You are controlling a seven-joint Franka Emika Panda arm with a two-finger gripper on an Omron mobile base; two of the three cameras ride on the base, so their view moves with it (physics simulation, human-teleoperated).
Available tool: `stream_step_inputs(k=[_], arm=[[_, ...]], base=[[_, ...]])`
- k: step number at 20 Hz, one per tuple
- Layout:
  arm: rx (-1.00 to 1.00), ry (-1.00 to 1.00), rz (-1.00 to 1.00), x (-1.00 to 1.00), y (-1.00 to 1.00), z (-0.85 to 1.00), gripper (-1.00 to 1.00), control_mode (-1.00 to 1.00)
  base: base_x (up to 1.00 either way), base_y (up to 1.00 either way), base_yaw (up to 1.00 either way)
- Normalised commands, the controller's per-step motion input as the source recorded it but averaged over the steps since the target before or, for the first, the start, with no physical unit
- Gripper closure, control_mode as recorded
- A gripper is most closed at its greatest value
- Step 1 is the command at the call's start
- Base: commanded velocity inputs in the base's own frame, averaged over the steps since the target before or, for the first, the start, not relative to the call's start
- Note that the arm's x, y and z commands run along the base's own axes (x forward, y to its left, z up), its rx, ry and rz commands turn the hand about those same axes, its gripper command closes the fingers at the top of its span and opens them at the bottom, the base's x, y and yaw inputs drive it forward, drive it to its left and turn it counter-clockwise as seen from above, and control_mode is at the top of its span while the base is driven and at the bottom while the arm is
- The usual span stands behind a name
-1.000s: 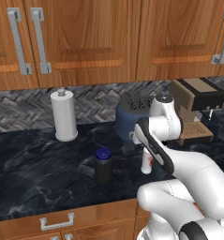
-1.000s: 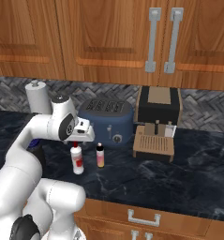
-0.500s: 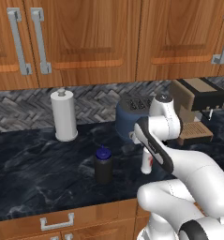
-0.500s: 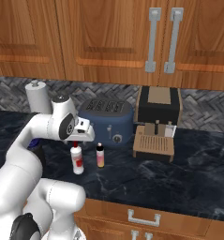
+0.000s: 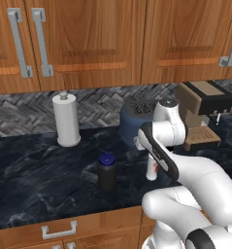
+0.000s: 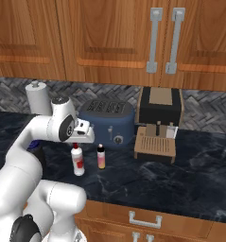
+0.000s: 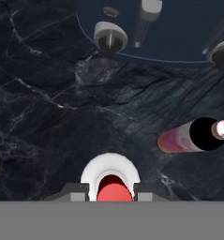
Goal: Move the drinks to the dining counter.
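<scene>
Glossy white rounded arm [image 5: 185, 170], dark joints

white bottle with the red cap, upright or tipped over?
Upright. The white bottle stands on its base on the counter, red cap on top; the hand view looks straight down on that cap between the tool tips.

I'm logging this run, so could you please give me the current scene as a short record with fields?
surface: dark marbled countertop
gripper: above white bottle with red cap, fingertips either side of the cap; contact unclear
black bottle with blue cap: upright, left of the arm
pink-and-white bottle: upright, beside the white bottle
behind: blue toaster, coffee machine, paper towel roll
</scene>
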Motion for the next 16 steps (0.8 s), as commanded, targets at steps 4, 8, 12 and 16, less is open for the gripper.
stream_step_inputs(k=[4,8,12,16], arm=[[0.00,0.00,0.00,0.00,0.00,0.00,1.00,-1.00],[0.00,0.00,0.00,0.00,0.00,0.00,1.00,-1.00],[0.00,0.00,0.00,-0.06,0.00,0.06,1.00,-1.00],[0.00,-0.02,0.00,-0.31,0.00,0.64,1.00,-1.00]], base=[[0.00,0.00,0.00],[0.00,0.00,0.00],[0.00,0.00,0.00],[0.00,0.00,0.00]])
